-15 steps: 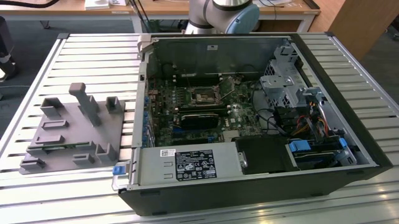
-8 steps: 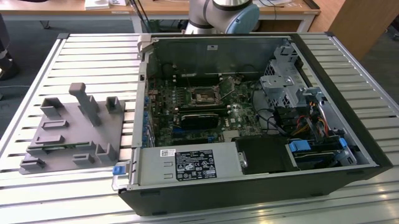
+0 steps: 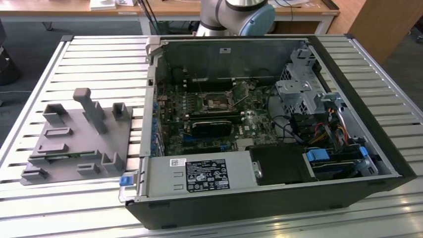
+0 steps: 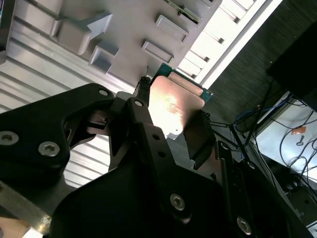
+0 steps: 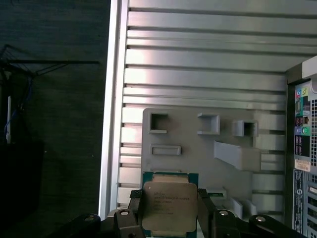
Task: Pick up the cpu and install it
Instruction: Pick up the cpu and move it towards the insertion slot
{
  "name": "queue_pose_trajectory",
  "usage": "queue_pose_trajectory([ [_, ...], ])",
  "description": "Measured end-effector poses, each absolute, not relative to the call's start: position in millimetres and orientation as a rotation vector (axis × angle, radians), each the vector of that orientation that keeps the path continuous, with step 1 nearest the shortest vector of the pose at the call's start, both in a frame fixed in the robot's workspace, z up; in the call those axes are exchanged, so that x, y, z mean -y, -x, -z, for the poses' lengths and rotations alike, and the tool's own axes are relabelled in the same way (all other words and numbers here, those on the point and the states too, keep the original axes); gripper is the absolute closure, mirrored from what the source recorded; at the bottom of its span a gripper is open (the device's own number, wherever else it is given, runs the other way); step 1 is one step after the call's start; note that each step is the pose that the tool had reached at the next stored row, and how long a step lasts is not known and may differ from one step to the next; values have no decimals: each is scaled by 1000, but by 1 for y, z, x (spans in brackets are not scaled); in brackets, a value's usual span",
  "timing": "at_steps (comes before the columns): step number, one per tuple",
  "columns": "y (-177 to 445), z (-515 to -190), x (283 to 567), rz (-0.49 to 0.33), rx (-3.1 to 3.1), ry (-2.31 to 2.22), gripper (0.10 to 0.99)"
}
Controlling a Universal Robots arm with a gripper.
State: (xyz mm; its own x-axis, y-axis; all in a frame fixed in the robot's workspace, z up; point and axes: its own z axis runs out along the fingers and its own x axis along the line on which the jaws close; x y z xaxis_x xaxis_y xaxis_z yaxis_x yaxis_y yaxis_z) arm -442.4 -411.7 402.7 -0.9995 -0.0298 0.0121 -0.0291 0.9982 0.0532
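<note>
Exterior view, left to right: grey tray [image 3: 66, 148] lies on the slatted worktop [image 3: 99, 59] at the exterior view's left. The open computer case [image 3: 278, 208] sits just beside it to the right. The black-framed socket [image 3: 217, 101] is on the motherboard inside the case.

Both wrist views: claw [image 5: 171, 214] [image 4: 174, 111] closed wide on the cpu [image 5: 169, 206] [image 4: 173, 101], gripping two opposite edges. Metal top faces the cameras, with a thin green rim showing. The cpu is held clear of the tray, with the tray and worktop slats behind it.
</note>
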Motion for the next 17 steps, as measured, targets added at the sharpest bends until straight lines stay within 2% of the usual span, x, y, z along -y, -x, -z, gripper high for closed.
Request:
queue_pose_trajectory([
  [17, 442, -424, 411, 83, 3127, -46, 557],
])
